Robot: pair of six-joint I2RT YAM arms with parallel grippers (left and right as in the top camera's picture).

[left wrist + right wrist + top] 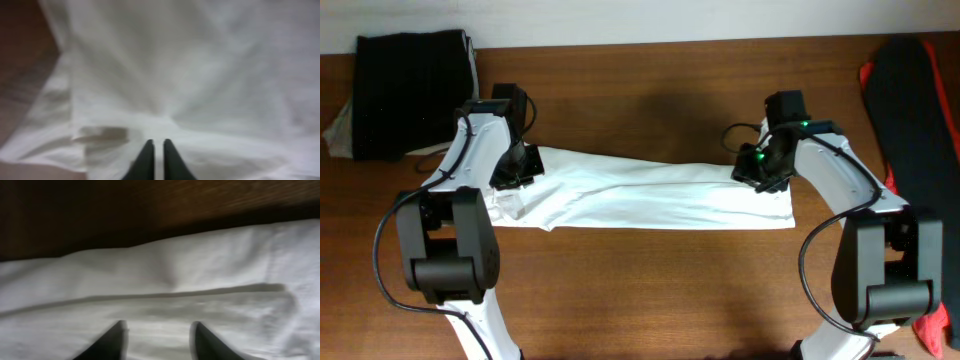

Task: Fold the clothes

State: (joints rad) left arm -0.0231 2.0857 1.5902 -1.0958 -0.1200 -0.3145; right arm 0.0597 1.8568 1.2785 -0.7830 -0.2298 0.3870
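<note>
The white garment (650, 195) lies as a long, wrinkled strip across the middle of the wooden table. My left gripper (513, 168) is at its left end. In the left wrist view the fingers (156, 146) are almost together, with a thin sliver of white cloth (200, 75) between them and folds running toward the tips. My right gripper (761, 168) is at the strip's right end. In the right wrist view its fingers (159, 330) are spread open just above the white cloth (200, 275), holding nothing. No green label shows.
A black folded garment (410, 92) lies at the table's back left corner. A black and red item (918, 110) lies along the right edge. Bare wood (650, 290) shows in front of the strip and behind it.
</note>
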